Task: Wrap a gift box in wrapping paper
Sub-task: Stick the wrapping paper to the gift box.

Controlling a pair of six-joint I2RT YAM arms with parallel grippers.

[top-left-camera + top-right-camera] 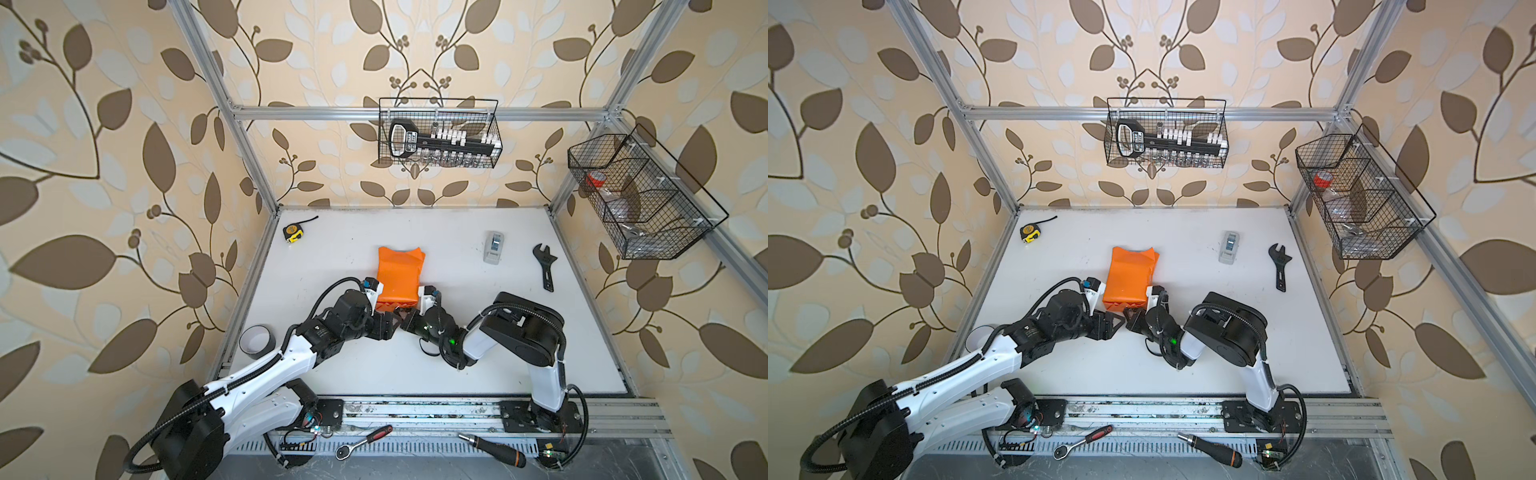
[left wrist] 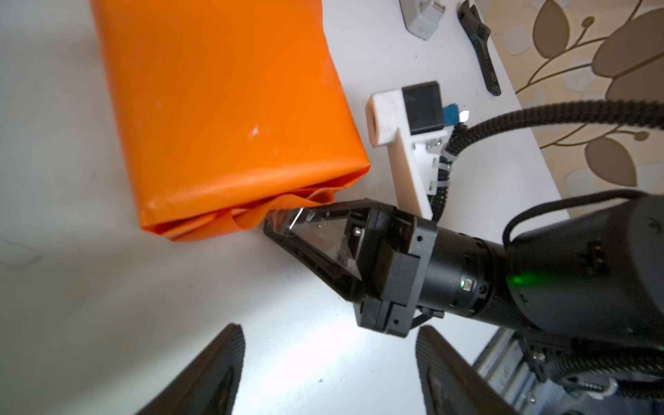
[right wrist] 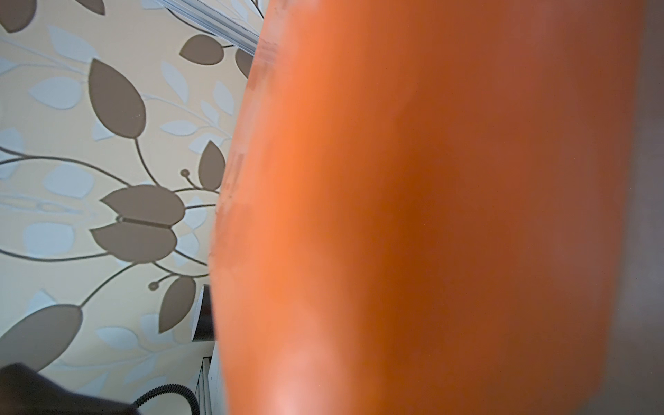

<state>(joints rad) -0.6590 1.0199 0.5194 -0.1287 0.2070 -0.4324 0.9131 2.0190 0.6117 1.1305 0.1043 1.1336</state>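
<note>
**Paper** [image 1: 399, 276]: orange, folded into a box-shaped bundle and lying mid-table in both top views. The near end is closed by creased, overlapping flaps. It fills the right wrist view [image 3: 413, 215] as a blur.
**Box**: hidden under the paper.
**Right gripper** [image 2: 273, 230]: jaws closed and lying low. The tips touch the folded flaps at the bundle's near end. A clear, shiny film sits across the tips; I cannot tell whether it is pinched.
**Left gripper** [image 2: 328, 328]: jaws apart with nothing between them, over bare table just beside the right gripper, short of the bundle.
**Table** [image 1: 374, 365]: white.
**Tape measure** [image 1: 293, 232]: yellow and black, far left corner.
**Tape dispenser** [image 1: 493, 246]: grey, far right of the bundle, well apart from it.
**Wrench** [image 1: 546, 266]: black, just right of the dispenser.
**Tape roll** [image 1: 257, 338]: at the table's left edge, by the left arm.
**Ratchet** [image 1: 365, 441] and **screwdriver** [image 1: 492, 449]: on the front rail, off the table.
</note>
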